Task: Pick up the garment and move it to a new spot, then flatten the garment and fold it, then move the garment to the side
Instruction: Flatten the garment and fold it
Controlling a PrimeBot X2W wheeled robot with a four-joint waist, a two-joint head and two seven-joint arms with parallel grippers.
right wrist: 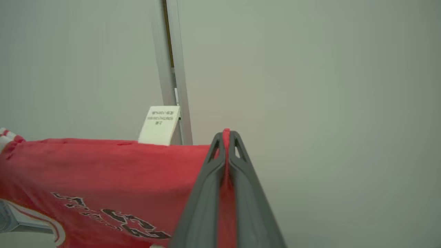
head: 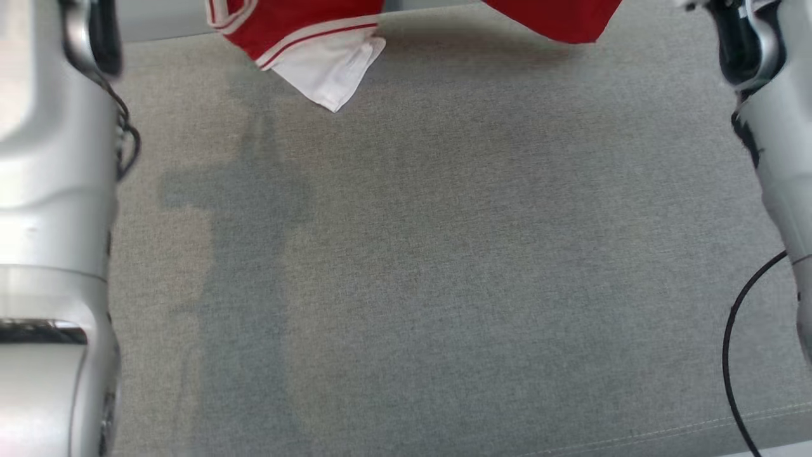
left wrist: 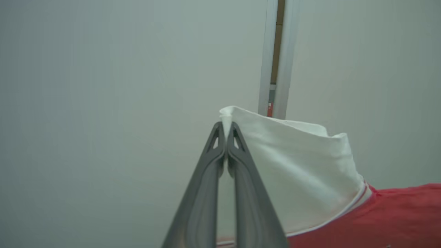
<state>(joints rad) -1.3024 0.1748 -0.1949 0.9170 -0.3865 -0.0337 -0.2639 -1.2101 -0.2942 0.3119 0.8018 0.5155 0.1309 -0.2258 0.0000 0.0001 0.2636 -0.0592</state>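
Clamped shut on cloth, my left gripper [left wrist: 226, 126] pinches the top corner of the white sleeve [left wrist: 303, 162] of a red jersey [left wrist: 396, 217]. Its two dark fingers [left wrist: 203, 193] are pressed together, with only the fabric's edge peeking above their tips. My right gripper [right wrist: 226, 135] is likewise closed on the jersey, nipping a fold of red cloth that shows between its two fingers and just over the tips.

The jersey hangs spread between the two grips, running off to the right from my left hand and off to the left from my right hand. Black lettering [right wrist: 131, 220] is printed on the red, and one white label [right wrist: 160, 125] stands up from the upper edge. Beyond both hands is a pale wall [left wrist: 103, 86] with one upright post [left wrist: 277, 51].

From the head, the jersey's lower edge hangs at the far side of the grey cloth surface [head: 444, 285]. The white sleeve corner is lowest, left of centre; whether it touches the cloth I cannot tell. A soft shadow [head: 241, 209] lies on the cloth nearer me.

My left forearm [head: 51, 222] runs up the left edge and my right forearm [head: 777, 165] up the right edge, both reaching far. One black cable [head: 733, 362] loops beside the right forearm, near me.

Count: two grippers, one jersey, one white sleeve, one label, one post, one cable.
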